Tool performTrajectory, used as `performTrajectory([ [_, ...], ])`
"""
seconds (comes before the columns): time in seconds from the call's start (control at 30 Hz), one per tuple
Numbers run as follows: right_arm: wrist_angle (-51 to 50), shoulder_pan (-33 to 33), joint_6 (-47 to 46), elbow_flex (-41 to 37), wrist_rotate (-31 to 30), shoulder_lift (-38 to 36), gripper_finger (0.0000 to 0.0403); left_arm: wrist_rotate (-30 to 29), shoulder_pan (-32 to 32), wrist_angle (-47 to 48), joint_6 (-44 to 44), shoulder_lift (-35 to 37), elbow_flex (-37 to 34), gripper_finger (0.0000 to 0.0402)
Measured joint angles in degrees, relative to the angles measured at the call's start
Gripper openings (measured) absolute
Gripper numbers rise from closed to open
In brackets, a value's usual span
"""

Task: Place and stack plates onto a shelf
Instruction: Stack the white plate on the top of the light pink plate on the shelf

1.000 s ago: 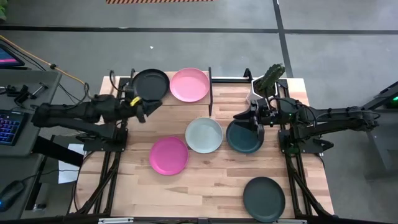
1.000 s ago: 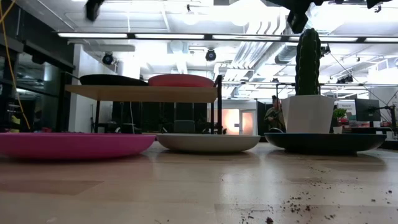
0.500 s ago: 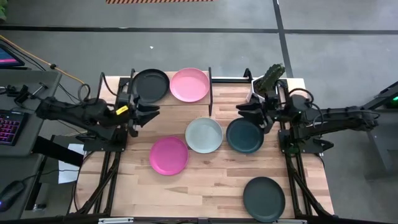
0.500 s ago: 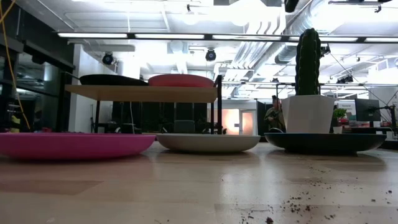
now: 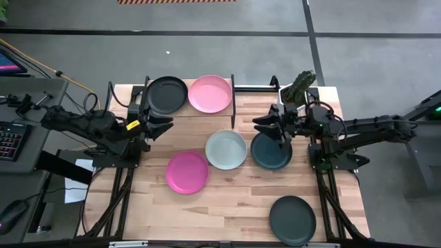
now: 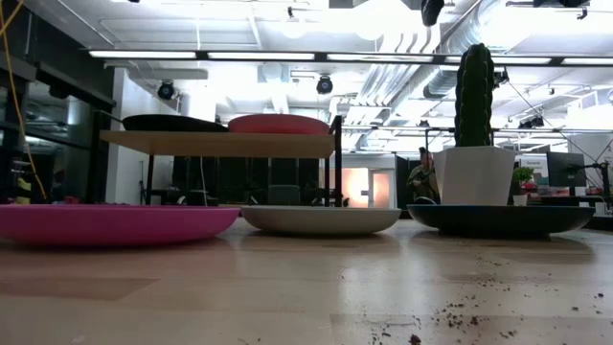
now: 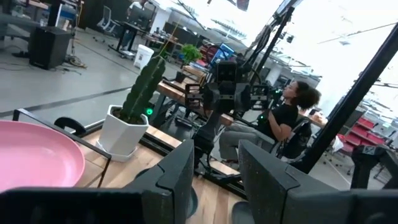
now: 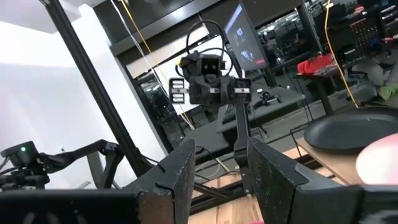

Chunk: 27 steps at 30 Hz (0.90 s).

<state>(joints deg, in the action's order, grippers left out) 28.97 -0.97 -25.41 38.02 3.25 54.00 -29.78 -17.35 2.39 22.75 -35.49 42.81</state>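
Observation:
The shelf (image 5: pixel 234 89) carries the black plate (image 5: pixel 166 94) and the light pink plate (image 5: pixel 210 93) side by side. On the tabletop lie the magenta plate (image 5: pixel 187 172), the pale mint-white plate (image 5: pixel 226 149), the dark teal plate (image 5: pixel 271 151) and, near the front right corner, the dark grey-green plate (image 5: pixel 292 219). My left gripper (image 5: pixel 164 125) hovers open just in front of the shelf's left end, below the black plate. My right gripper (image 5: pixel 264 125) hovers open above the teal plate's far rim. Both point level toward each other.
A cactus in a white hexagonal pot (image 5: pixel 295 93) stands at the far right, right of the shelf and close to my right arm. Soil crumbs (image 6: pixel 450 311) dot the near tabletop. A person (image 7: pixel 287 112) sits beyond the table's right side. Free room lies along the near left of the table.
My left gripper has drawn back from the black plate on the shelf, risen out of the low view and turned level. My right gripper has lifted above the dark teal plate and shifted slightly toward the table's left. No plate has moved.

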Motion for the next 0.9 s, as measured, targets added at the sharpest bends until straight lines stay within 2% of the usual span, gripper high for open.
performTrajectory([
  [0.13,-1.25,0.0,1.8,2.56,1.3,1.23,0.013,-0.8,0.0,-0.02,-0.01,-0.1,0.0,0.0115],
  [0.23,-6.92,0.0,2.38,5.51,2.42,1.57,0.013,-0.84,0.0,0.02,0.07,-0.12,0.0,0.0115],
  [0.43,-33.65,0.69,0.68,13.79,5.11,1.57,0.013,-0.86,0.0,-0.02,0.11,-0.12,0.0,0.0115],
  [0.53,-47.07,1.89,-3.4,16.33,5.38,1.53,0.013,-0.88,0.0,-0.02,0.15,-0.12,0.0,0.0115],
  [0.63,-55.97,3.99,-10.31,16.49,5.36,1.53,0.013,-0.92,0.0,-0.04,0.98,-0.12,0.0,0.0115],
  [0.77,-60.06,8.78,-20.13,12.85,6.4,1.55,0.013,-1.0,0.0,-0.04,1.15,-0.12,0.0,0.0115],
  [0.9,-57.05,14.64,-28.94,7.84,6.28,1.55,0.013,-1.09,0.0,-0.04,1.15,-0.12,0.0,0.0115],
])
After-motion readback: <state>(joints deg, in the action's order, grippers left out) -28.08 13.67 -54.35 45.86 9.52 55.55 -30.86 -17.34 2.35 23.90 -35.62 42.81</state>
